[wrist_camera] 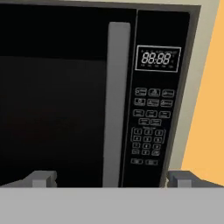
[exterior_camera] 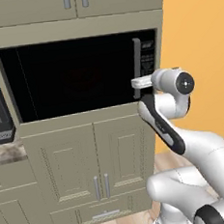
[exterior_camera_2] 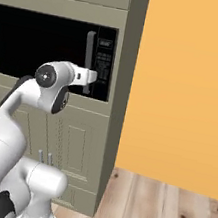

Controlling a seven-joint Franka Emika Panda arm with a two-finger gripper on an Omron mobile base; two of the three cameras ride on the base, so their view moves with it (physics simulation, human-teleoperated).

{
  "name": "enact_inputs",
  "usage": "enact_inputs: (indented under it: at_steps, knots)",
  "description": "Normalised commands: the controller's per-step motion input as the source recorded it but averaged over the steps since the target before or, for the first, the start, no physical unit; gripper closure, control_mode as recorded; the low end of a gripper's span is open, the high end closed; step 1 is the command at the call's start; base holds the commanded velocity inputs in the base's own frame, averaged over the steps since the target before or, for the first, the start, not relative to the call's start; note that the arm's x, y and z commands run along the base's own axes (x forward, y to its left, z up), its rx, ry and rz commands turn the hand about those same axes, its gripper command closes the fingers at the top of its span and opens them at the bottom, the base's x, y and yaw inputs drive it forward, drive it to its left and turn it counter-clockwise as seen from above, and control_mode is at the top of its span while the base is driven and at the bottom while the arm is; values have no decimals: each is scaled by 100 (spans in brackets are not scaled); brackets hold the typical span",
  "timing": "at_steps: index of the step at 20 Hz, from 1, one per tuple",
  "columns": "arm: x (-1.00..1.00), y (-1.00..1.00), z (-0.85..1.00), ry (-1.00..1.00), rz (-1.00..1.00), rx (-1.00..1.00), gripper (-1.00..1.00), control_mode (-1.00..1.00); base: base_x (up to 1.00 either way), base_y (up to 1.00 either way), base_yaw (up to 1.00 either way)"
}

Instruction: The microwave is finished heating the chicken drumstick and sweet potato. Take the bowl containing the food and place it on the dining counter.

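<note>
The gripper [wrist_camera: 109, 179] is held with its two fingertips [wrist_camera: 41, 178] spread wide apart, nothing between them and nothing touched. It is raised in front of the microwave [exterior_camera: 76, 76], close to the lower end of the handle [wrist_camera: 117, 105], which is framed between the tips in the hand view.

The microwave is built into tall beige cabinetry [exterior_camera: 87, 184], its glossy black door shut. The grey bar handle is set upright near the door's right edge, its long axis vertical. Just to its right the button panel [wrist_camera: 153, 127] is seen, with a lit display [wrist_camera: 158, 58] above rows of keys. An orange wall [exterior_camera_2: 185, 89] lies to the right of the cabinetry.
</note>
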Motion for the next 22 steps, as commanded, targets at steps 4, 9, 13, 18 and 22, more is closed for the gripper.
enact_inputs:
  at_steps: [4,9,13,18,22]
  knots:
    - [73,0,0,0,0,0,-100,-100,0,0,0]
    - [69,0,0,0,0,0,-100,-100,0,0,0]
    - [67,0,0,0,0,0,-100,-100,0,0,0]
    - [69,0,0,0,0,0,-100,-100,0,0,0]
    - [66,0,0,0,0,0,-100,-100,0,0,0]
